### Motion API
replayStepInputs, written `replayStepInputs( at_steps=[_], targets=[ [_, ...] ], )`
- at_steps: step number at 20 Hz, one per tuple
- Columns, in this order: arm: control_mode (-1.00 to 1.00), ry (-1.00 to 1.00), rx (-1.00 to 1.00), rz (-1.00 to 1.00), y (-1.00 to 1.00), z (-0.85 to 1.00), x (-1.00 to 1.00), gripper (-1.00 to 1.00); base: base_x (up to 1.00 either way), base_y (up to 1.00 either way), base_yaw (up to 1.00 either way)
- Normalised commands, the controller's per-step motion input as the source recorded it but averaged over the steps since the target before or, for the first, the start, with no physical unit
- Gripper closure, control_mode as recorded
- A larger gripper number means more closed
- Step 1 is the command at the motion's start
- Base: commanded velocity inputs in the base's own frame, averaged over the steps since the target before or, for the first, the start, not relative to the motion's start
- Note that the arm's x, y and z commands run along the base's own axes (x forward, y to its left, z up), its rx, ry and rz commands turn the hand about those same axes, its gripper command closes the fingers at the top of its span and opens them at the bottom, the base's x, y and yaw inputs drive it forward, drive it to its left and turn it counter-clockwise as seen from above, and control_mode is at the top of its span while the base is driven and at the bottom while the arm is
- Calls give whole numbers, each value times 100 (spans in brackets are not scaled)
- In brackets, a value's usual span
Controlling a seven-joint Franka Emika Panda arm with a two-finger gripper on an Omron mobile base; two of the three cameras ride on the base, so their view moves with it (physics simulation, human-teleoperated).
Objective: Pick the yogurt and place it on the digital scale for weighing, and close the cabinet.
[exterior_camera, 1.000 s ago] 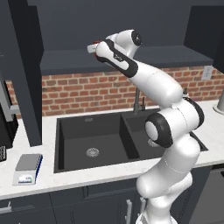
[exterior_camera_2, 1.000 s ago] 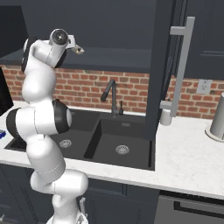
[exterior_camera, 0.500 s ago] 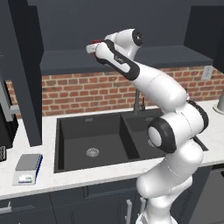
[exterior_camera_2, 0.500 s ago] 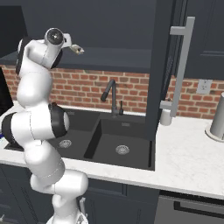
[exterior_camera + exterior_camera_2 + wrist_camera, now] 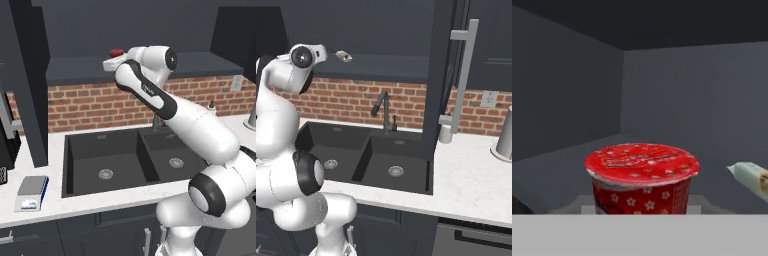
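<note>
- Hand is up inside the cabinet, clamped on the yogurt, cup upright.
- Scale waits far below-left on the bench, past the sink.

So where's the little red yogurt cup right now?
The yogurt sits inside the dark cabinet above the sink, right in front of the robot's hand, with a pale wrapped packet to its right in the hand view.
</note>
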Motion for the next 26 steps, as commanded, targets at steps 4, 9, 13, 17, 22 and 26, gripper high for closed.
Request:
replayStepInputs(
  at_steps=[4, 9, 13, 17, 22, 26],
  targets=[
    [-100, -6, 0, 0, 0, 0, -100, 100, 0, 0, 0],
    [-100, -3, -1, 3, -3, 0, -100, 100, 0, 0, 0],
    [-100, 1, 0, 8, -29, 0, -100, 100, 0, 0, 0],
    [-100, 4, 0, 26, -29, -8, -100, 100, 0, 0, 0],
    [-100, 1, 0, 51, -5, -42, -78, 100, 0, 0, 0],
    [-100, 2, 5, 53, 10, -51, -40, 100, 0, 0, 0]
  ],
)
